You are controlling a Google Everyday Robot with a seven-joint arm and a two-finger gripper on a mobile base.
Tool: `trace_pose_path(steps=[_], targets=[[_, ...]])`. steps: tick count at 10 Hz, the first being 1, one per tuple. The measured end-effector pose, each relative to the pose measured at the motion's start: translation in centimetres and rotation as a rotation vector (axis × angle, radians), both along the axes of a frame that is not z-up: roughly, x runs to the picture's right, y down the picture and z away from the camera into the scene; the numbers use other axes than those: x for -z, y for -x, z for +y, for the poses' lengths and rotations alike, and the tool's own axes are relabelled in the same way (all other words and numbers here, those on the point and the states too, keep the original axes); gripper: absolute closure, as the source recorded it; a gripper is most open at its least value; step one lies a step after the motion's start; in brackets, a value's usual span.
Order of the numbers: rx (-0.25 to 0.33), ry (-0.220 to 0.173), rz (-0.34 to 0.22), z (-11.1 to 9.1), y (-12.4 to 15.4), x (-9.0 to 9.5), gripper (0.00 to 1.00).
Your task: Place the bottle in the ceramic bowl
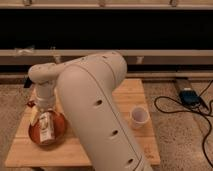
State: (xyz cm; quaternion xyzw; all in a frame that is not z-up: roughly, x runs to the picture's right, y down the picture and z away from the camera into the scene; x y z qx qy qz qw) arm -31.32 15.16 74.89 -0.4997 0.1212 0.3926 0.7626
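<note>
Gripper (44,106) over bottle (45,127) (in bowl (35,136))

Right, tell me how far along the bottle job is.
Nearly done, it looks. The bottle already sits inside the ceramic bowl at the wooden table's left end. In hand: the gripper hangs right above the bottle, at its top. Left: letting go, if it hasn't, and lifting the arm away. The white cup plays no part.

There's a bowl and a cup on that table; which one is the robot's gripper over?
The reddish-brown bowl at the table's left, with the bottle in it; the gripper hangs above. The white cup stands apart, right.
</note>
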Motion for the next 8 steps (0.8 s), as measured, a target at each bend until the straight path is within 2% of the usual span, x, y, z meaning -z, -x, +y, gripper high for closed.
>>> trace_pose_path(steps=[2, 4, 5, 6, 8], targets=[[-0.042, -0.054, 0.023, -1.1, -0.8, 0.0, 0.20], [-0.112, -0.134, 0.059, -2.8, -2.1, 0.3, 0.20], [-0.164, -0.189, 0.082, -3.9, -3.2, 0.4, 0.20], [-0.194, -0.215, 0.097, -4.5, -4.0, 0.4, 0.20], [-0.204, -0.224, 0.098, -4.6, -4.0, 0.5, 0.20]])
